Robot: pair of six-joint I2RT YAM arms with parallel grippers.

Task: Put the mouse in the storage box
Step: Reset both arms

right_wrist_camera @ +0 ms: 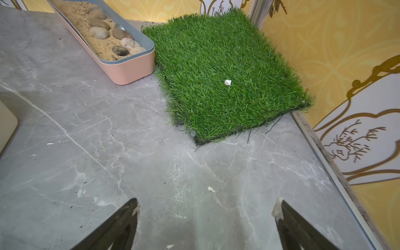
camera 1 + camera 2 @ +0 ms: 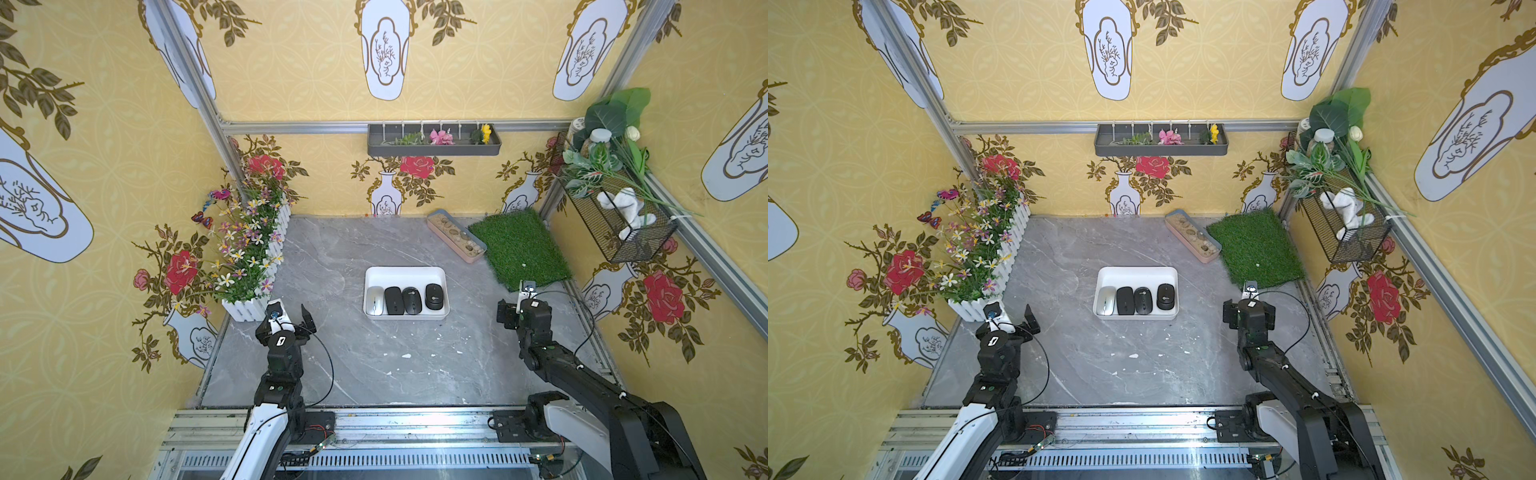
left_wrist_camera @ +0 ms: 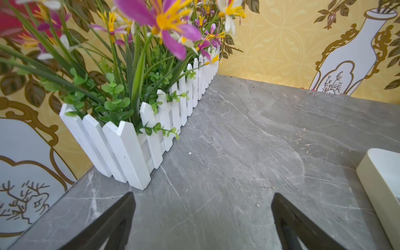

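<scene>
The white storage box (image 2: 405,270) sits mid-table in both top views (image 2: 1137,270). Inside it lie a white mouse (image 2: 375,301) and three black mice (image 2: 393,300) (image 2: 411,300) (image 2: 433,296), side by side. My left gripper (image 2: 291,320) hovers to the near left of the box, open and empty. In the left wrist view its fingers (image 3: 202,194) spread over bare table, with a box corner (image 3: 376,173) at the edge. My right gripper (image 2: 525,309) hangs to the right of the box, also open and empty (image 1: 207,200). A box corner (image 1: 6,121) shows in the right wrist view.
A white picket planter of flowers (image 2: 257,257) lines the left side, close to my left gripper. A pink tray of pebbles (image 2: 457,241) and a grass mat (image 2: 519,249) lie back right. A wire basket (image 2: 615,216) hangs on the right wall. White crumbs (image 2: 405,356) dot the table.
</scene>
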